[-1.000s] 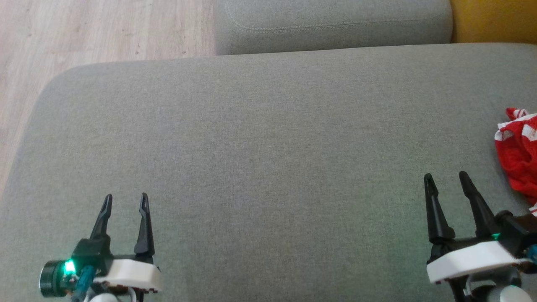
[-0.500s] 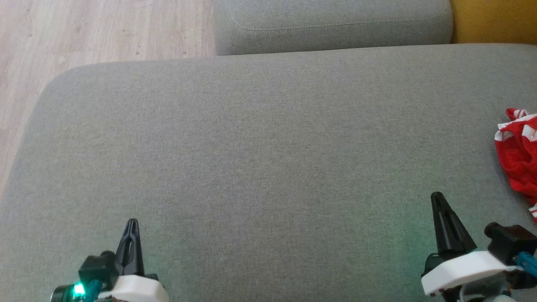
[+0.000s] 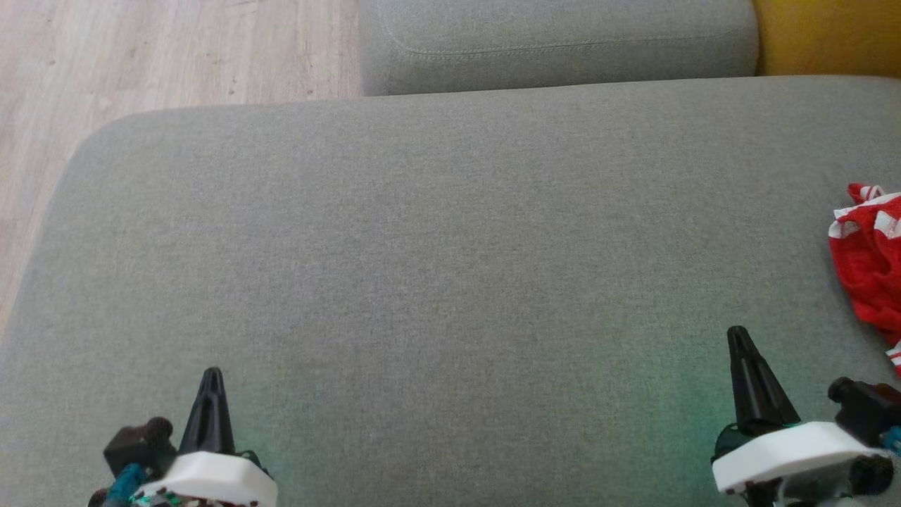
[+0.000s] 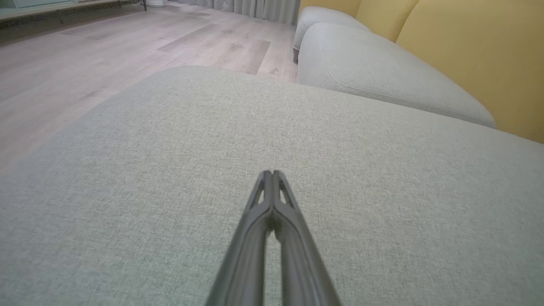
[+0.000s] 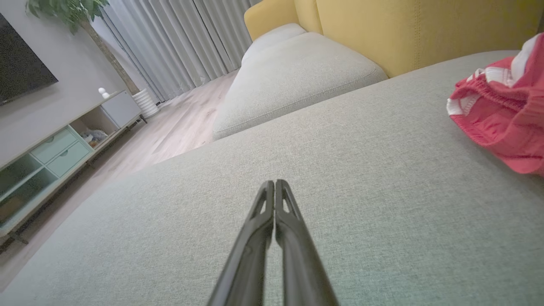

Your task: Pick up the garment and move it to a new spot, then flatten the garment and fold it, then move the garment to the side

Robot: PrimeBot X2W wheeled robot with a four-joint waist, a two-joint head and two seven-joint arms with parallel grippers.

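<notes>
The left gripper (image 3: pixel 211 373) and right gripper (image 3: pixel 736 332) sit closed and empty over the grey cushion (image 3: pixel 450 232); the right should open wide before reaching for the crumpled red garment (image 3: pixel 871 267) lying on its right

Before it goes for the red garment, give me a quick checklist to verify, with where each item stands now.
1. Located garment: ok, bunched on the grey cushion, to the right of the right tool.
2. Open right tool for grasping: not ok, shut, empty.
3. Open left tool: not ok, shut, empty.
4. Path from right tool to garment: ok, only cushion between.
5. Whole garment visible: not ok, cut off at the picture edge.
</notes>
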